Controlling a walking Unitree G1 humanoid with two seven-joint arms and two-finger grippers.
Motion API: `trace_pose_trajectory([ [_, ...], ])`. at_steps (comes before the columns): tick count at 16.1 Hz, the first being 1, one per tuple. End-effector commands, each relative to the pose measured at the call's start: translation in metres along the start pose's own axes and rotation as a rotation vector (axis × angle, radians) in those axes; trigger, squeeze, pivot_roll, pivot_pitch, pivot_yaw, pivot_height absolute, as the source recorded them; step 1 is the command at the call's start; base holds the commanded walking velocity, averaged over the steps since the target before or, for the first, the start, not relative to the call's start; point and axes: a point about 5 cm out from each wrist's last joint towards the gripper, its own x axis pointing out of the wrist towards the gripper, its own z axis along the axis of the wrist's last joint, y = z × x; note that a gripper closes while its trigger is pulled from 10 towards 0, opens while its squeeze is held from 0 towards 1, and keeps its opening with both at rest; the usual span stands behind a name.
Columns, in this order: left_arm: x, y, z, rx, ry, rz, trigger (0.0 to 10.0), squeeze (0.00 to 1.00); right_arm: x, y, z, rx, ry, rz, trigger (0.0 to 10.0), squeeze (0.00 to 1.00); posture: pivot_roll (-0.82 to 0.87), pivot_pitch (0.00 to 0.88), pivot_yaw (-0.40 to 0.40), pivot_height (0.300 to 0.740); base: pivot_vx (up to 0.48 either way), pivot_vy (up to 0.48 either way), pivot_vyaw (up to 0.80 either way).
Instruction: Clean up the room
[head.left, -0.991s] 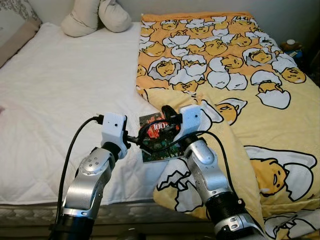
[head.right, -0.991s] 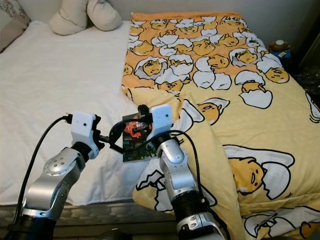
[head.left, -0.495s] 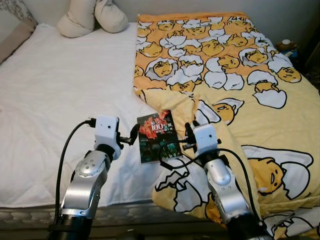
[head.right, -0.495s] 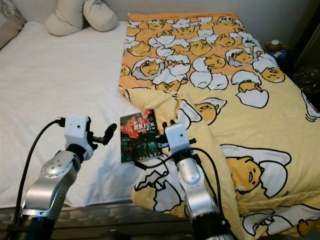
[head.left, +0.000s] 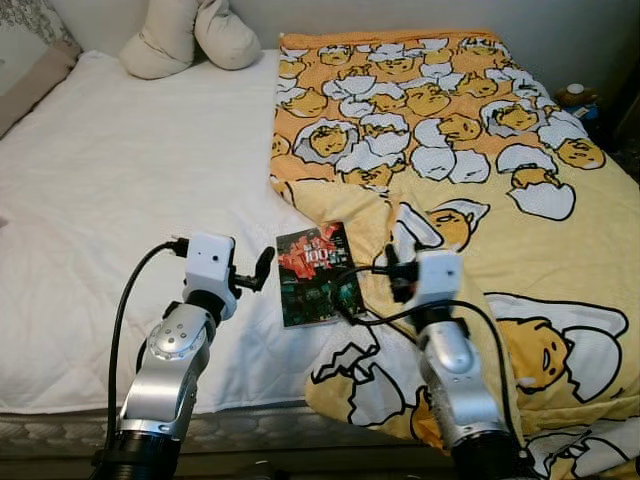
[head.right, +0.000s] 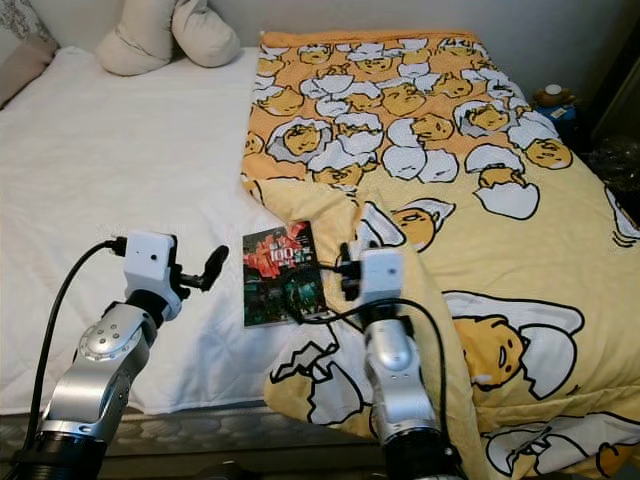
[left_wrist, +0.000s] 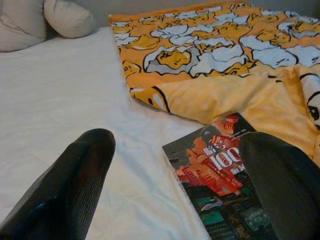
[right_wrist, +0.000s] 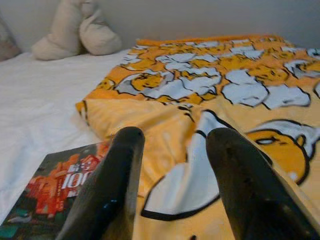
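Both grippers had their fingers spread apart and held nothing. The left gripper (head.left: 262, 268) hovered well above the white sheet (head.left: 120, 190), and the right gripper (head.right: 345, 265) hovered over the folded edge of the yellow blanket (head.left: 480, 160).

Between the two grippers lay a book (head.left: 317, 273) with a dark cover and white lettering on a red picture. It rested flat on the sheet, near the foot of the bed, with one long side just beside the blanket's edge. In the left wrist view the book (left_wrist: 225, 185) sat partly behind one black finger (left_wrist: 285, 185), close to the fingertips but not between them.

The book looked thin and fairly light, probably a paperback with a glossy cover, so it could bend and slide a little on the soft sheet. A good place to hold it seemed to be a free long edge, pinched between the fingers, because it lay flat with no gap below it.
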Motion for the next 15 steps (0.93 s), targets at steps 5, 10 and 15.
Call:
trace_pose_trajectory([
  [5,0.000,-0.005,0.002,-0.022,-0.036,-0.031,10.0,1.00,-0.003,-0.002,-0.007,-0.020,0.034,0.017,10.0,1.00,0.01,0.000,0.047,0.740,0.000,0.000,0.00],
  [10,0.004,-0.001,-0.002,-0.189,-0.007,0.037,10.0,1.00,0.000,-0.005,-0.006,-0.017,0.030,-0.012,10.0,1.00,0.01,0.000,0.044,0.740,0.000,0.000,0.00],
  [15,0.004,0.009,-0.001,-0.256,-0.009,0.085,10.0,1.00,0.006,-0.017,0.001,0.005,0.024,-0.058,10.0,1.00,-0.01,0.000,0.035,0.740,0.000,0.000,0.00],
])
